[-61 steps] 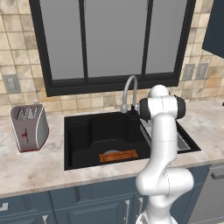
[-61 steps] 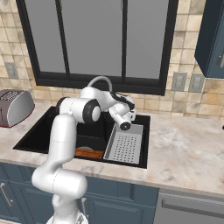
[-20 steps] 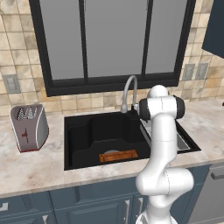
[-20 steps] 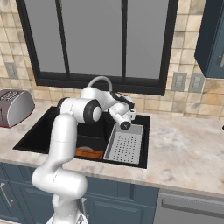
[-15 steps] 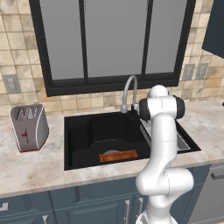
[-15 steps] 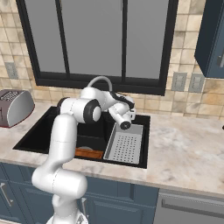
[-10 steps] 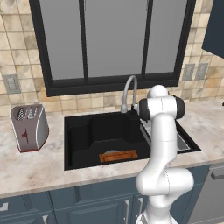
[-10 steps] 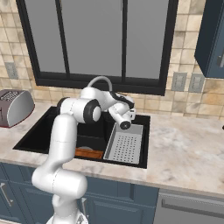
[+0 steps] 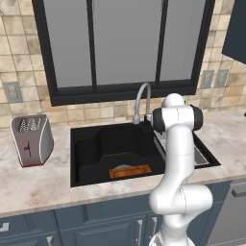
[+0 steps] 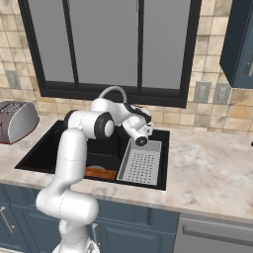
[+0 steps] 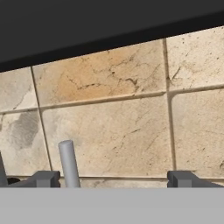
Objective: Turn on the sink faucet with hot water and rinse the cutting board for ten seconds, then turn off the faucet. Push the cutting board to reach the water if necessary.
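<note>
The sink faucet (image 9: pixel 142 97) arches over the black sink (image 9: pixel 91 150), and no water runs from its spout. The orange-brown cutting board (image 9: pixel 129 171) lies flat on the basin floor near the front wall, also visible from the right (image 10: pixel 100 173). My hand (image 10: pixel 137 129) hovers at the back of the sink beside the faucet base. In the hand view my gripper (image 11: pixel 113 179) is open and faces the tiled wall. A slim grey lever rod (image 11: pixel 68 162) stands upright between the fingertips (image 11: pixel 44 178), close to the left one, without touching it.
A grey perforated metal rack (image 10: pixel 141 166) fills the sink's right compartment. A toaster (image 9: pixel 32 140) stands on the counter to the left. Beige backsplash tiles (image 11: pixel 113 127) and the dark window frame lie straight behind the faucet.
</note>
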### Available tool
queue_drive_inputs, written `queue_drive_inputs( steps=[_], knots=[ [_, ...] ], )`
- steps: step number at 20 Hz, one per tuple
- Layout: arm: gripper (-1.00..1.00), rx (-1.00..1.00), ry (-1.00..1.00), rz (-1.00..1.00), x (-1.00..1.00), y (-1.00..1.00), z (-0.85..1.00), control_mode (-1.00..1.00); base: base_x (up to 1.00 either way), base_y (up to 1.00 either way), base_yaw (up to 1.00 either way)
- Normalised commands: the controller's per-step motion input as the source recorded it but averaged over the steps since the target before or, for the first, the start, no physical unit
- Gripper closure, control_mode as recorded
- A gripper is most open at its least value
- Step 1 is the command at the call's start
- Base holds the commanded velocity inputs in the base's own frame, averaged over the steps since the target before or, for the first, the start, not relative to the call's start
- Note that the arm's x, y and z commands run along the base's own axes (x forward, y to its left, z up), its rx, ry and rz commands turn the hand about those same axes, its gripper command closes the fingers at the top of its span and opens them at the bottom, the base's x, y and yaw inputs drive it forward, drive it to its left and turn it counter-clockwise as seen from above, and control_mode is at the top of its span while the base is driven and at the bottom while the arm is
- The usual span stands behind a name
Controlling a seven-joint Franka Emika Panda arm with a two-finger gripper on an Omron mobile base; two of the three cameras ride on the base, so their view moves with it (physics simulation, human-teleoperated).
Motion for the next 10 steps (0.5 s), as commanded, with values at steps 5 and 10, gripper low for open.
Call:
queue_drive_inputs(
  steps=[5, 10],
  knots=[
    [-1.0, 0.0, 0.0, 0.0, 0.05, 0.0, 0.0, -1.0, 0.0, 0.0, 0.0],
    [-1.0, 0.0, 0.0, 0.0, 0.07, 0.0, 0.0, -1.0, 0.0, 0.0, 0.0]
  ],
)
